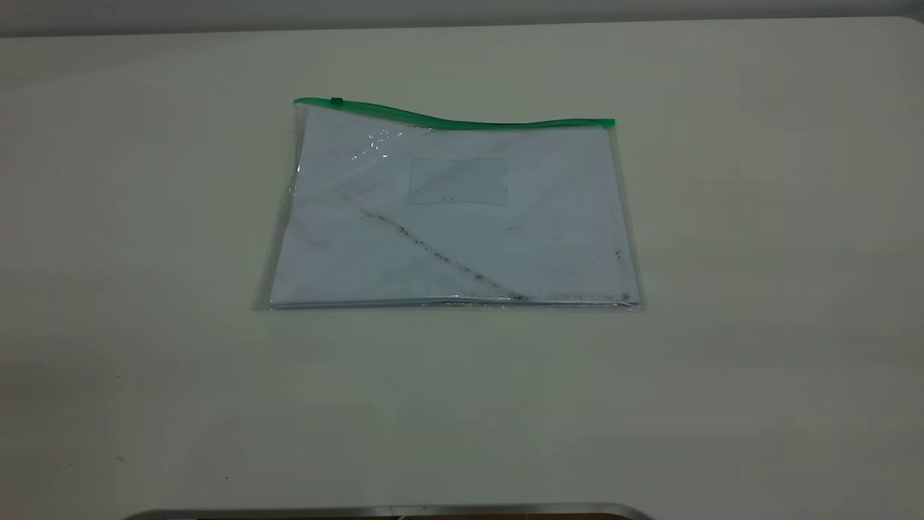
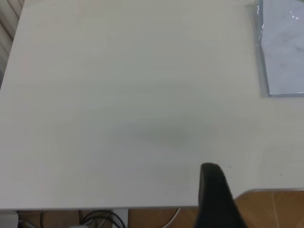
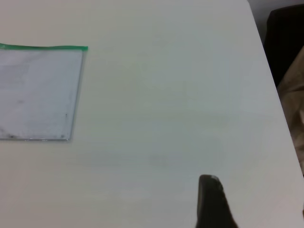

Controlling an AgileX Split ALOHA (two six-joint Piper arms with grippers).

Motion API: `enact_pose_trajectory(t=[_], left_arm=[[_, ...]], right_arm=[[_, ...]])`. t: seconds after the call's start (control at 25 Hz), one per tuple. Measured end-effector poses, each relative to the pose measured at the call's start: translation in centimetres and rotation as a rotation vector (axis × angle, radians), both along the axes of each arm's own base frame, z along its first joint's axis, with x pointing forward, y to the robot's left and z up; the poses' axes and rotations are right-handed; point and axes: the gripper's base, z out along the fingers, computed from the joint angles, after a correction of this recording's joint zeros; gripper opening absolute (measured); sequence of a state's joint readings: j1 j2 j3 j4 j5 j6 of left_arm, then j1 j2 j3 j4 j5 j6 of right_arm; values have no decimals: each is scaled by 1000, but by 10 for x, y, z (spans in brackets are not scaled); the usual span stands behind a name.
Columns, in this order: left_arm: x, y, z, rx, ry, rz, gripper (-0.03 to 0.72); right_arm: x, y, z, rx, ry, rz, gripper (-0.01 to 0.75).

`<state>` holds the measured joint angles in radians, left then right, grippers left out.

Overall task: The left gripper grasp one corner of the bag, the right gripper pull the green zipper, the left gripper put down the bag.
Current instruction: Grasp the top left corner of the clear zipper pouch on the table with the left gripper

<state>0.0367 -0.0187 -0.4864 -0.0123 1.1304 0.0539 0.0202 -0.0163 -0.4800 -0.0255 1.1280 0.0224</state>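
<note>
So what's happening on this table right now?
Nothing is being handled yet. A clear plastic bag with white paper inside lies flat on the table, its green zipper along the far edge with the slider near the left end. Neither robot arm has reached it: the left gripper and the right gripper each hang over bare table, well away from the bag.

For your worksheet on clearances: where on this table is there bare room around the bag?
Bare table borders the bag on every side, widest to the left and right of it. The green zipper side is narrower. Nowhere crowded.
</note>
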Motion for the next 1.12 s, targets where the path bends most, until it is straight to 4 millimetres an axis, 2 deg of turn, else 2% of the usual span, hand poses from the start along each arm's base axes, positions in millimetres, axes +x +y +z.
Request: enact_pose_trajectory(t=[0.44, 0.6, 0.76, 1.0, 1.12], left_arm=[[0, 0, 0, 0, 0, 0, 515], [6, 1, 1, 6, 47, 9, 515], [37, 3, 5, 10, 202, 11, 515], [108, 3, 17, -14, 267, -4, 515], [143, 2, 17, -55, 269, -8, 520]], right_arm=[[1, 0, 0, -1, 4, 0, 485], [15, 1, 1, -12, 93, 18, 485], [43, 5, 4, -43, 208, 86, 485], [96, 20, 5, -14, 225, 261, 485], [125, 27, 0, 5, 211, 343, 506]])
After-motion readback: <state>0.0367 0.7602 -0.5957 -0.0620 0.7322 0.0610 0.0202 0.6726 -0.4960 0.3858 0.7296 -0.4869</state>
